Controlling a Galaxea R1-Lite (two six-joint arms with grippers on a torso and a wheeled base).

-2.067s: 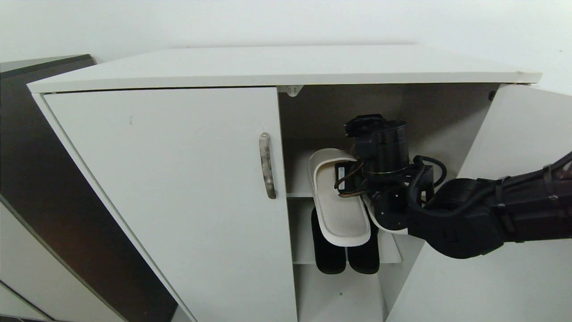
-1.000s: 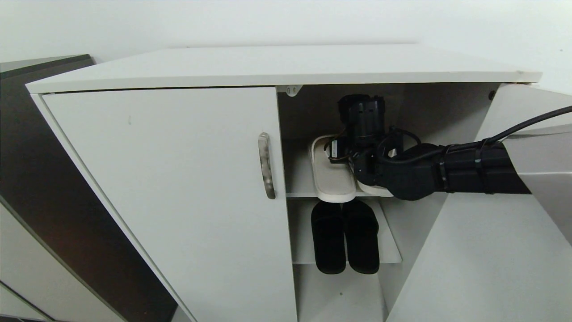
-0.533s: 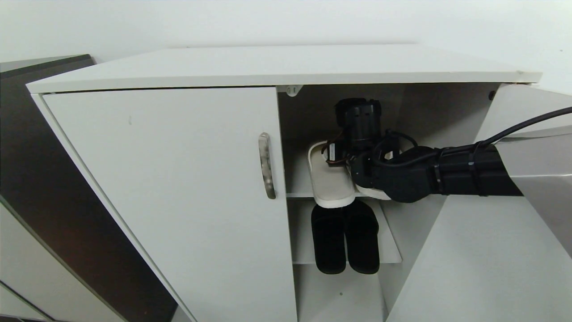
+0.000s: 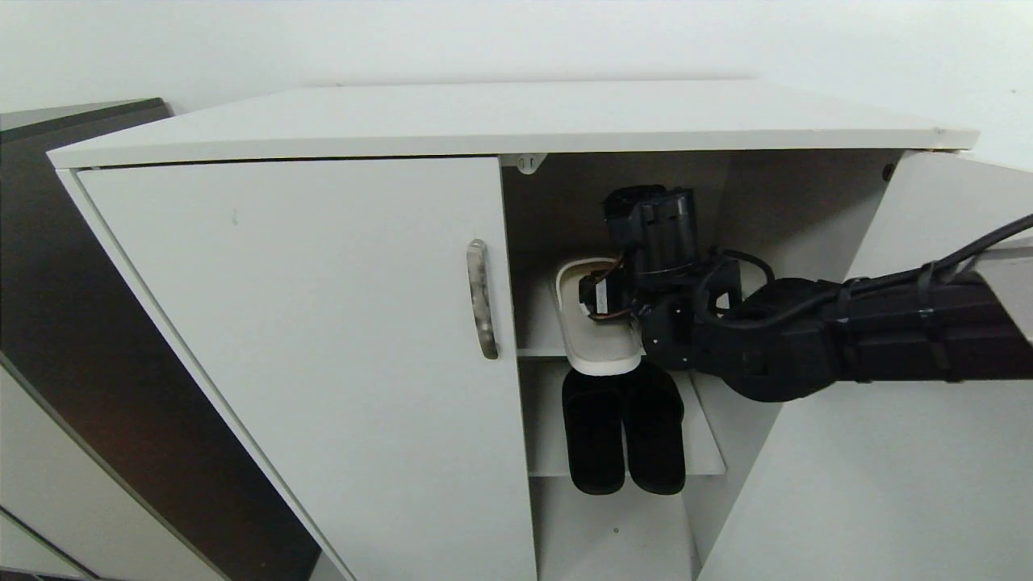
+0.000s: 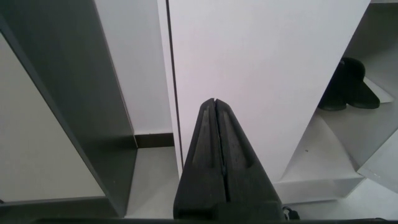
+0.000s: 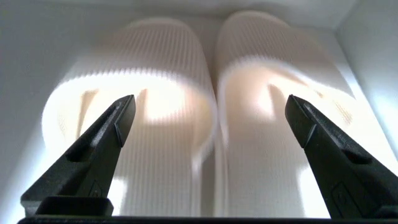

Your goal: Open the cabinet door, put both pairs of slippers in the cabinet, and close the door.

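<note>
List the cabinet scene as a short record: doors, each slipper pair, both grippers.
left door: shut
right door: swung open
white slippers: side by side on the upper shelf, heels past its front edge
black slippers: side by side on the lower shelf, heels overhanging
right gripper: inside the cabinet, open, facing the white pair
left gripper: shut, empty, pointing toward the left door

Home hallway vibe
White shoe cabinet [image 4: 516, 117] against a bare wall [image 4: 484, 40], black slippers [image 4: 593, 440] and white slippers [image 4: 597, 351] stored inside.
</note>
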